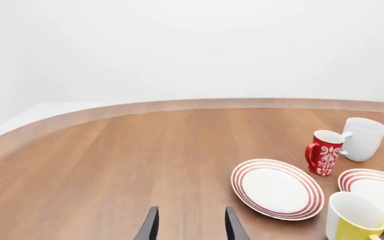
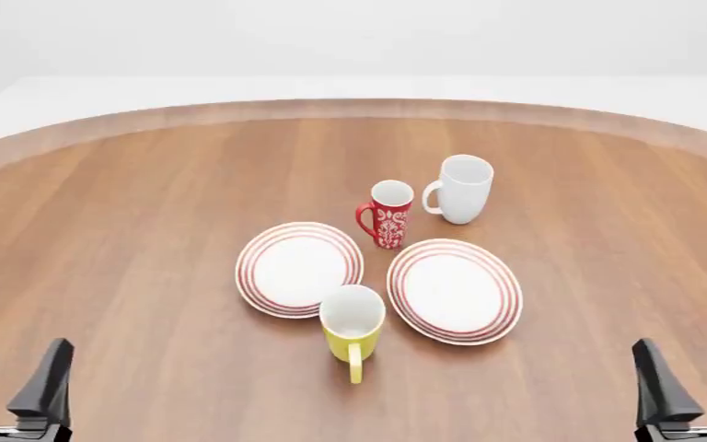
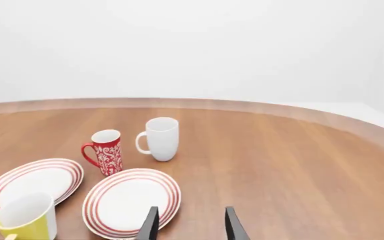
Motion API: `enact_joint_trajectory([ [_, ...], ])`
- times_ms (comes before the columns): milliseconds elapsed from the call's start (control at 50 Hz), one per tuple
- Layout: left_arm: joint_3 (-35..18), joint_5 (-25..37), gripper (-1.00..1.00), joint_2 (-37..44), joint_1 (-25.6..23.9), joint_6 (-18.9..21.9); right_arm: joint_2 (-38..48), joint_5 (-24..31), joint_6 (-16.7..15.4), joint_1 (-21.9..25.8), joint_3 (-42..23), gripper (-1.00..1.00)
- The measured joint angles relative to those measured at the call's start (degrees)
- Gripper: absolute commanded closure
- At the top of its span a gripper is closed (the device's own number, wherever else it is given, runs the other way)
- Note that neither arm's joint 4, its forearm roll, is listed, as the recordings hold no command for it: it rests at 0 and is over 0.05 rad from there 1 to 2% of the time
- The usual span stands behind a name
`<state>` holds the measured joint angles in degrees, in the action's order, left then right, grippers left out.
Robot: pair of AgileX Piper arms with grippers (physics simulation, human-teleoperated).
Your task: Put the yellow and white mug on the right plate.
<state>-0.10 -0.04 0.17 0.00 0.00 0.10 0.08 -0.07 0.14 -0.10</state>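
Yellow and white mug (image 2: 353,321) stands upright just below the centre of the front view, its handle pointing toward the bottom edge, and nothing grips it. It sits in the notch between the two plates, touching or just overlapping the lower rim of the left plate (image 2: 298,268) and just beside the right plate (image 2: 455,290).

Nearest of all, the left gripper (image 2: 10,373) sits in the lower left corner and the right gripper (image 2: 690,373) in the lower right corner, both well apart from the crockery, each with its fingers apart and empty. The wrist views agree: two dark fingers with a gap between them and only table (image 2: 121,230) beneath.

Beyond the plates, the red patterned mug (image 2: 388,214) stands near the upper rims of both, and the white mug (image 2: 462,189) is just beside it, farther up and to the right.

The step in hand is judged to be the first reach. The right arm looks better placed, as its plate lies on that side. A clean grasp probably takes the mug by its wall, clear of the handle, then lifts high enough to clear the plate's rim before crossing. The path is short, so the main risk is nudging either plate on the way down.
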Motion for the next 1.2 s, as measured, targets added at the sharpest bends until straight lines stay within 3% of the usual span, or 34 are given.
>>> enact_joint_trajectory([
  [360, -0.1, -0.1, -1.0, 0.2, 0.0, 0.0, 0.2, 0.5, -2.2, 0.9, -0.8, -1.0],
  [580, -0.1, -0.1, -1.0, 0.2, 0.0, 0.0, 7.6, 0.6, -5.9, 4.6, -4.9, -1.0],
  [700, -0.1, -0.1, -1.0, 0.3, 0.0, 0.0, 12.8, 3.5, -6.4, 7.6, -9.7, -1.0],
  [1200, -0.1, -0.1, -1.0, 0.3, 0.0, 0.0, 26.3, 19.0, 1.9, 20.5, -28.1, -1.0],
])
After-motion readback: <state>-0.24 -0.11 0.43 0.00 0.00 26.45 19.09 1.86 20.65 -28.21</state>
